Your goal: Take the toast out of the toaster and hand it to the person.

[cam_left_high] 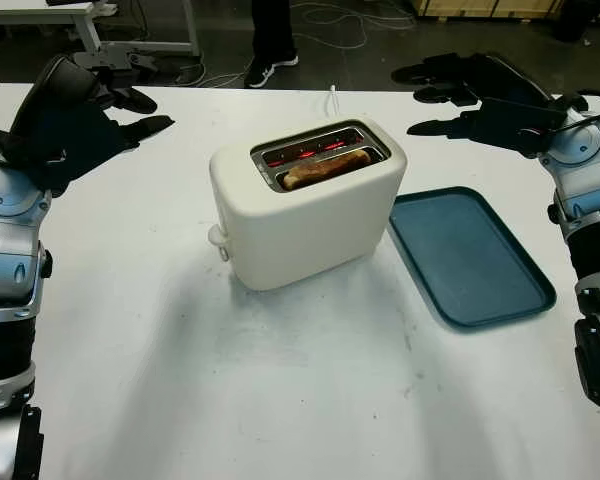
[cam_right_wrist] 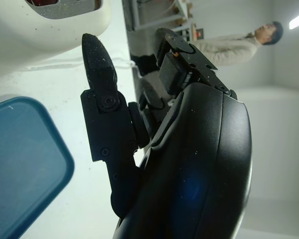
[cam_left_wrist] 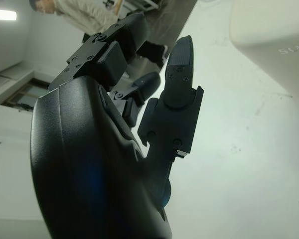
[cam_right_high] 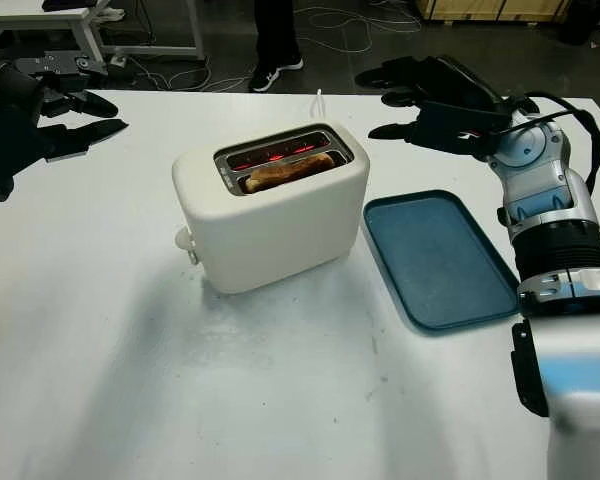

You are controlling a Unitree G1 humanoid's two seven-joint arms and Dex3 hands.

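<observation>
A cream two-slot toaster [cam_left_high: 305,215] stands mid-table. A browned slice of toast [cam_left_high: 327,167] sits in its near slot, and the far slot glows red. My left hand [cam_left_high: 145,112] hovers open above the table's far left, well apart from the toaster. My right hand [cam_left_high: 420,100] is open above the far right, just beyond the toaster's right end and holding nothing. A person [cam_left_high: 271,40] stands past the far table edge; I see dark trousers and shoes there. The person's light-jacketed upper body [cam_right_wrist: 224,47] shows in the right wrist view.
A dark blue tray [cam_left_high: 470,255] lies flat to the right of the toaster, with nothing in it. The toaster's white cord [cam_left_high: 333,98] runs off the far edge. The white table [cam_left_high: 280,400] is bare in front. Cables and a bench frame lie on the floor beyond.
</observation>
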